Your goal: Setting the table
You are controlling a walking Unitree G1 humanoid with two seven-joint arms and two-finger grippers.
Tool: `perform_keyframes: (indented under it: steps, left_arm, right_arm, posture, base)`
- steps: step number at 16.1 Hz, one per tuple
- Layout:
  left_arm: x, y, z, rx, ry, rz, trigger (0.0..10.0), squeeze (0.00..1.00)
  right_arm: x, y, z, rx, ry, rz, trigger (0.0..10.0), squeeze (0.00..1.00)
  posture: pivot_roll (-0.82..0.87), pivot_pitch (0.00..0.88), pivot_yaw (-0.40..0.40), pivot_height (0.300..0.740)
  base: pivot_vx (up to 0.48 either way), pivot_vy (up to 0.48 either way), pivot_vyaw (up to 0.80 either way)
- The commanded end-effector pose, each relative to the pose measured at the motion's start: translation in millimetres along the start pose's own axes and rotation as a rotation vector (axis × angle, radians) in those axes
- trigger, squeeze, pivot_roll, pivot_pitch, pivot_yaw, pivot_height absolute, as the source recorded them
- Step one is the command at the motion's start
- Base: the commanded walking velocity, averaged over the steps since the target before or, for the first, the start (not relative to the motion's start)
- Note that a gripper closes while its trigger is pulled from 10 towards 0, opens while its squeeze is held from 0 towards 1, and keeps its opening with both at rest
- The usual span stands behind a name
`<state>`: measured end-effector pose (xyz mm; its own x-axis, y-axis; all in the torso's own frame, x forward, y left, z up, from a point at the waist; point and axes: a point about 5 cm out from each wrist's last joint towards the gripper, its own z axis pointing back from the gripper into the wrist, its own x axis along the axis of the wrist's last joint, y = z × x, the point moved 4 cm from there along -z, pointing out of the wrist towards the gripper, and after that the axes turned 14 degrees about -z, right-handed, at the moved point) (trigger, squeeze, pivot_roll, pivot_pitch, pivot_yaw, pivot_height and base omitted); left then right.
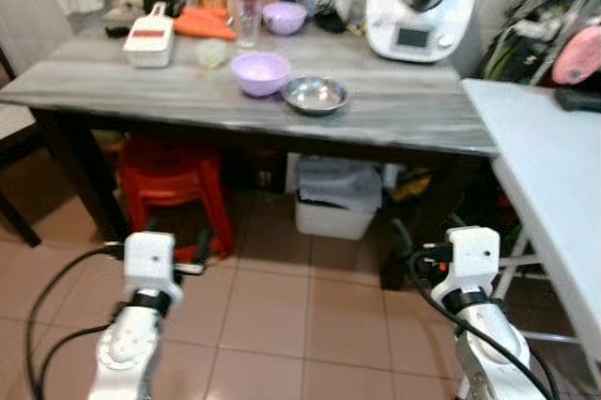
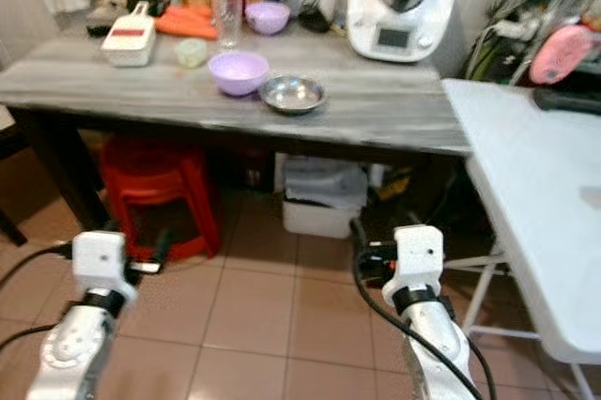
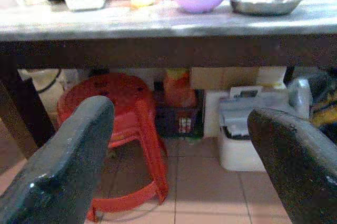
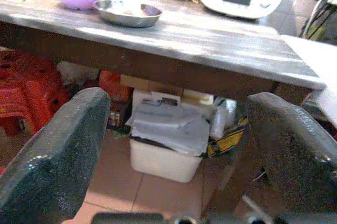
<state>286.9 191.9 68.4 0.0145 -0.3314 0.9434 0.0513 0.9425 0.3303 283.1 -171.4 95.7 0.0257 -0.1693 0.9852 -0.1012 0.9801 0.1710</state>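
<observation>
**Robot stands before a cluttered grey table, both grippers low and empty**

A tiled kitchen floor [image 1: 282,306] runs under a long grey wooden table [image 1: 394,114] set against the back wall. On the table, near its middle, a lilac bowl [image 1: 260,72] sits just beside a shallow steel dish [image 1: 315,94]. Behind them stand a drinking glass [image 1: 248,19] and a second, smaller lilac bowl [image 1: 284,17]. Towards the robot's left lie carrots [image 1: 204,23] and a white container with a red label [image 1: 150,41]. A white kitchen machine [image 1: 413,6] stands at the back on the right. Under the table are a red plastic stool [image 1: 174,184] and a white bin [image 1: 336,198]. A white side table [image 1: 554,184] reaches in from the right.

The left gripper [image 3: 174,166] is held low in front of the table, just above the height of its top, its two black fingers [image 3: 63,166] wide apart and holding nothing. The right gripper [image 4: 174,155] is equally low, facing the bin, jaws likewise spread and empty.
</observation>
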Motion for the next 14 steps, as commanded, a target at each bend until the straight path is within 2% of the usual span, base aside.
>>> perform_keyframes:
  steps: [1, 3, 5, 7, 9, 11, 14]
  left_arm:
    - [4.0, -9.8, -2.9, -0.027, -0.01, 0.013, 10.0, 0.0]
    - [5.8, -7.6, -5.0, -0.017, -0.017, 0.014, 10.0, 0.0]
    - [6.4, -7.3, -5.7, -0.012, -0.02, 0.015, 10.0, 0.0]
    - [6.8, -7.6, -5.7, -0.01, -0.022, 0.018, 10.0, 0.0]
    - [7.9, -9.1, -6.0, -0.01, -0.024, 0.021, 10.0, 0.0]
    - [8.4, -9.3, -6.4, -0.01, -0.028, 0.02, 10.0, 0.0]
    - [12.6, -8.3, -8.8, -0.011, -0.046, 0.005, 10.0, 0.0]
  right_arm:
    - [9.6, -7.3, 0.3, -0.023, -0.033, 0.034, 10.0, 0.0]
    - [10.2, -8.0, -0.2, -0.029, -0.038, 0.067, 10.0, 0.0]
    - [8.1, -5.8, -0.6, -0.016, -0.028, 0.057, 10.0, 0.0]
    - [11.5, -3.4, -1.2, -0.009, -0.052, 0.1, 10.0, 0.0]
    - [13.6, -1.8, -1.1, -0.001, -0.073, 0.058, 10.0, 0.0]
    - [15.5, -1.7, -0.9, -0.01, -0.086, 0.07, 10.0, 0.0]
    - [20.3, 2.3, -2.1, 0.002, -0.117, 0.12, 10.0, 0.0]
  posture:
    - [0.01, 0.0, -0.05, 0.74]
    - [0.0, 0.0, -0.048, 0.74]
    - [0.0, 0.0, -0.051, 0.74]
    - [0.0, 0.0, -0.053, 0.74]
    - [0.0, 0.0, -0.053, 0.74]
    - [0.0, 0.0, -0.054, 0.74]
    - [0.01, 0.0, -0.047, 0.74]
  base:
    - [0.0, -0.337, 0.0]
    - [0.0, -0.343, 0.0]
    - [0.0, -0.345, 0.0]
    - [0.0, -0.343, 0.0]
    - [0.0, -0.345, 0.0]
    - [0.0, -0.343, 0.0]
    - [0.0, -0.344, 0.0]
